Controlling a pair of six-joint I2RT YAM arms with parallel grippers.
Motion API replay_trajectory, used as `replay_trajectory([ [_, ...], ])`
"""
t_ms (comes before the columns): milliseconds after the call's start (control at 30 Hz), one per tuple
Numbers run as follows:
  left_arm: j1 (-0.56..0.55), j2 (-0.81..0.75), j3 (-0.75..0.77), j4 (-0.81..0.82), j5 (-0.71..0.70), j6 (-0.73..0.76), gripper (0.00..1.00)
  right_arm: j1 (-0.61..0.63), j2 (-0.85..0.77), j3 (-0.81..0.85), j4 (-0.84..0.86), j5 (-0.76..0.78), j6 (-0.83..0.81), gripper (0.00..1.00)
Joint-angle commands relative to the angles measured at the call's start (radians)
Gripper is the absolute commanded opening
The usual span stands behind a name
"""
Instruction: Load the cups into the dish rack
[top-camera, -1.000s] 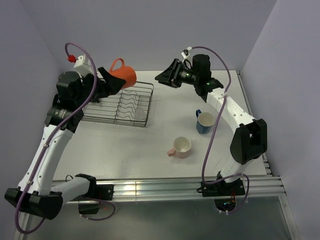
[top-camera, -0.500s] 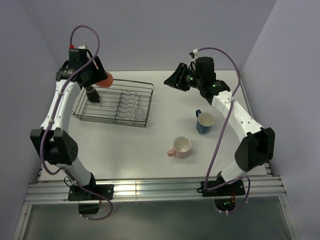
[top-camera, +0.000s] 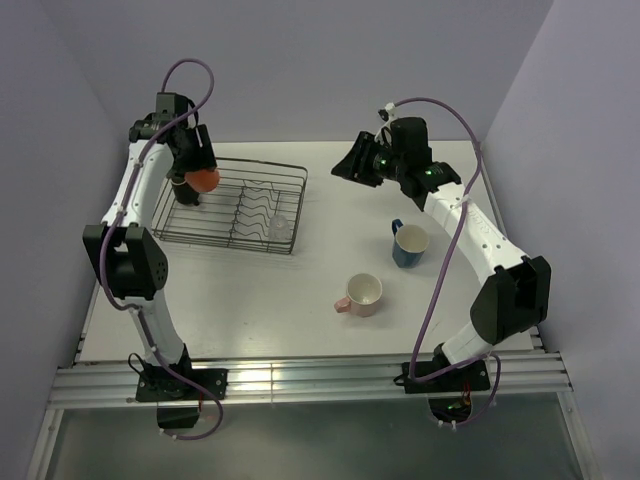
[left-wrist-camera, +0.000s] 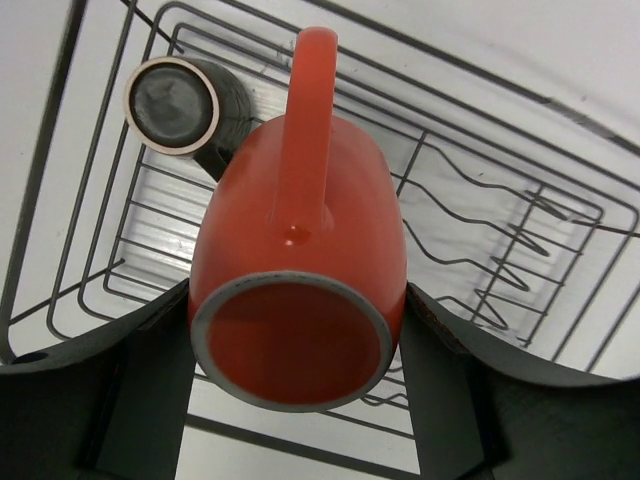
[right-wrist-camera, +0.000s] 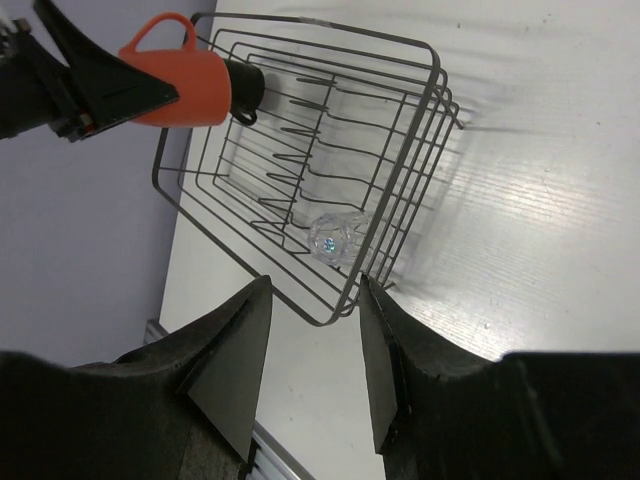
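Left end effector (left-wrist-camera: 298, 335) grasps orange mug (left-wrist-camera: 300, 220) over dish rack (top-camera: 300, 205); right end effector (right-wrist-camera: 313, 283) hangs released, holding nothing

The mug is clamped between both left fingers, base toward the wrist, handle uppermost; just beyond it a black mug (left-wrist-camera: 180, 100) sits inside the rack; whether the two touch cannot be told; a clear glass tumbler (right-wrist-camera: 335, 235) rests in the rack corner straight ahead of the right end effector; the blue mug (top-camera: 409, 244) and pink mug (top-camera: 362, 294) stand on the tabletop (top-camera: 250, 300) behind it.

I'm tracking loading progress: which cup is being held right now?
The orange handled mug, clamped in the left gripper above the dark wire dish rack; the others rest in the rack or on the white table.
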Motion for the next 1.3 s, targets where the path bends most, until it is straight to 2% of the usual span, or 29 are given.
replay_trajectory([
  [0, 0.001, 0.021, 0.048, 0.015, -0.014, 0.033, 0.0, -0.005, -0.035, -0.013, 0.014, 0.016, -0.024, 0.48],
  [200, -0.006, 0.086, 0.065, -0.009, -0.06, 0.037, 0.0, -0.006, -0.038, -0.021, 0.016, 0.015, -0.024, 0.48],
  [1067, -0.021, 0.278, 0.155, -0.034, -0.002, 0.008, 0.01, -0.006, -0.057, -0.039, -0.002, 0.03, -0.043, 0.48],
  [1200, -0.021, 0.284, 0.154, -0.031, -0.003, 0.002, 0.2, -0.005, -0.054, -0.038, -0.004, 0.031, -0.043, 0.48],
  [1233, -0.021, 0.285, 0.157, -0.031, -0.003, 0.002, 0.31, -0.005, -0.055, -0.036, -0.004, 0.031, -0.043, 0.48],
  [1267, -0.021, 0.287, 0.157, -0.031, -0.003, 0.0, 0.36, -0.006, -0.052, -0.036, -0.005, 0.031, -0.044, 0.48],
])
